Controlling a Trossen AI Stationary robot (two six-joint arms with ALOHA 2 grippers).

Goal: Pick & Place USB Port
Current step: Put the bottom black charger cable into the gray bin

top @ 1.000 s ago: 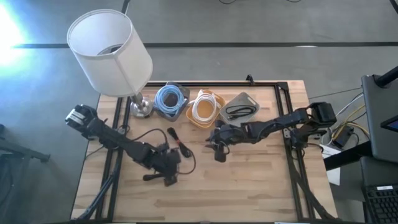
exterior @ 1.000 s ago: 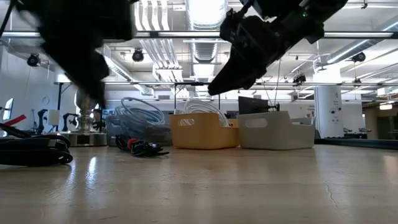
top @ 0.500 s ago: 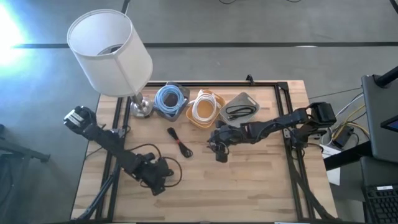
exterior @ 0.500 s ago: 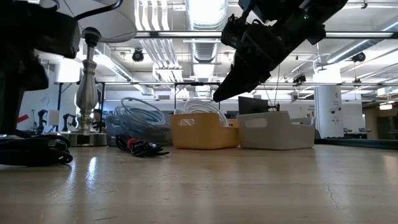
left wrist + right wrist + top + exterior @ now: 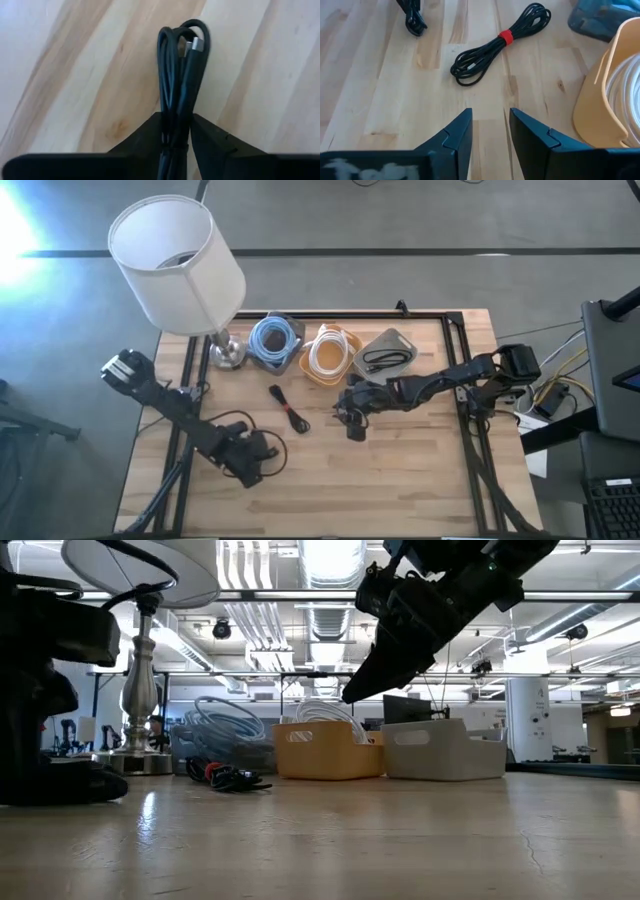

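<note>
A coiled black USB cable (image 5: 180, 65) with a silver plug (image 5: 196, 45) lies on the wooden table near its left front. My left gripper (image 5: 250, 464) stands over it with a finger on each side and is shut on it. In the low view this gripper (image 5: 40, 700) is down at the table beside the dark bundle (image 5: 75, 785). My right gripper (image 5: 350, 418) hangs open above the table's middle and holds nothing. Ahead of it lies a second black cable tied with a red band (image 5: 500, 42). My left gripper pinches the black cable bundle between its two fingers, which press on the sides of the gathered strands (image 5: 176, 112). It comes from above, pointing steeply down. The bundle's looped end with the plug reaches out past the fingertips. The bundle rests on the table.
Along the far edge stand a lamp (image 5: 175, 260) with its base (image 5: 227, 356), a blue bin of blue cable (image 5: 273, 340), a yellow bin of white cable (image 5: 332, 352) and a grey bin (image 5: 385, 352). Bare wood lies along the table's near edge.
My left gripper has come down and gone toward the table's left edge, onto the black cable bundle. The bundle has stayed on the table. The right arm has kept still.
</note>
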